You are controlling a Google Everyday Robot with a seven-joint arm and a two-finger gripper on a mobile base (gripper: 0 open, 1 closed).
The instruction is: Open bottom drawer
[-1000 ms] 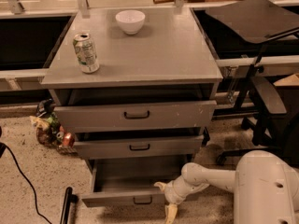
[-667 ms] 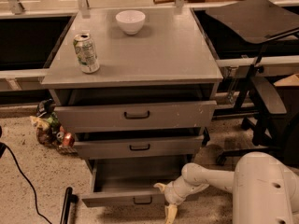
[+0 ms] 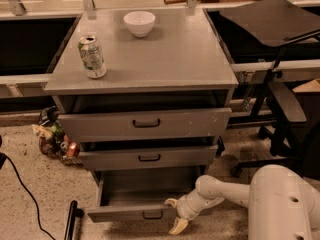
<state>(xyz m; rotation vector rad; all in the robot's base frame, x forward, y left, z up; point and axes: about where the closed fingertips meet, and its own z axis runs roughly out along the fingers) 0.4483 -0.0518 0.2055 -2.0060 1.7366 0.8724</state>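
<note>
The grey cabinet [image 3: 150,64] has three drawers. The bottom drawer [image 3: 125,213] is the narrowest and stands pulled out, its inside [image 3: 145,186] showing. Its small black loop handle [image 3: 152,215] sits on the front panel. My gripper [image 3: 174,215] is at the right end of that front panel, just right of the handle, low near the floor. Its two yellowish fingers [image 3: 178,227] stand apart, open, with nothing held between them. My white arm [image 3: 225,191] reaches in from the lower right. The top drawer [image 3: 145,124] and middle drawer [image 3: 147,157] also stand slightly out.
A soda can [image 3: 92,57] and a white bowl [image 3: 139,23] stand on the cabinet top. A black chair [image 3: 280,99] is at the right. A heap of wrappers [image 3: 55,139] lies on the floor at the left. A black cable [image 3: 25,194] and a black post [image 3: 71,221] are at lower left.
</note>
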